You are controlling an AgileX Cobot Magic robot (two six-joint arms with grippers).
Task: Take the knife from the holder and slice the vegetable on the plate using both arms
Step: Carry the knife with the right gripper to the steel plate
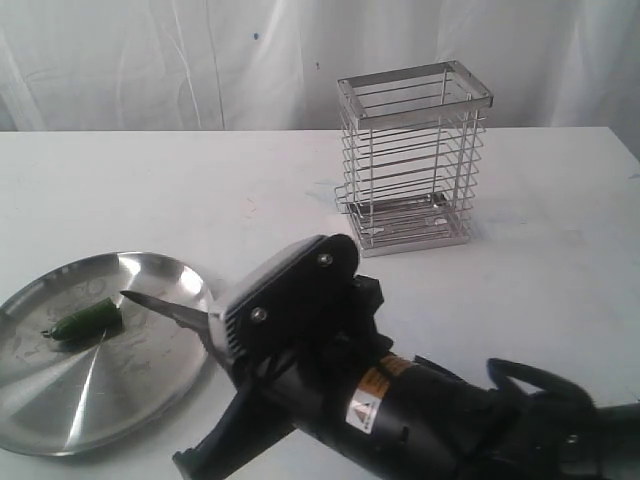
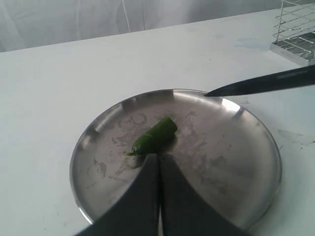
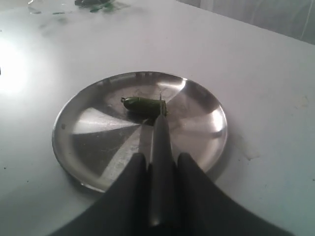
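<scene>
Over the plate (image 1: 60, 400), exterior view: the right gripper (image 1: 215, 325) holds the knife (image 1: 160, 305), tip just beside the vegetable (image 1: 88, 322) — the holder (image 1: 415, 160) stands well behind. Left wrist: the left gripper (image 2: 160, 196) hovers pressed together, empty, near the vegetable (image 2: 155, 136). Right wrist: fingers (image 3: 189, 172) clamp the knife (image 3: 160, 147) — its point meets the vegetable (image 3: 142, 104).

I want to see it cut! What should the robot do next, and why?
Probably bring the left gripper, fingers shut, down to steady the vegetable. The knife, held by the right gripper, points over the plate, and the piece lies loose.
</scene>
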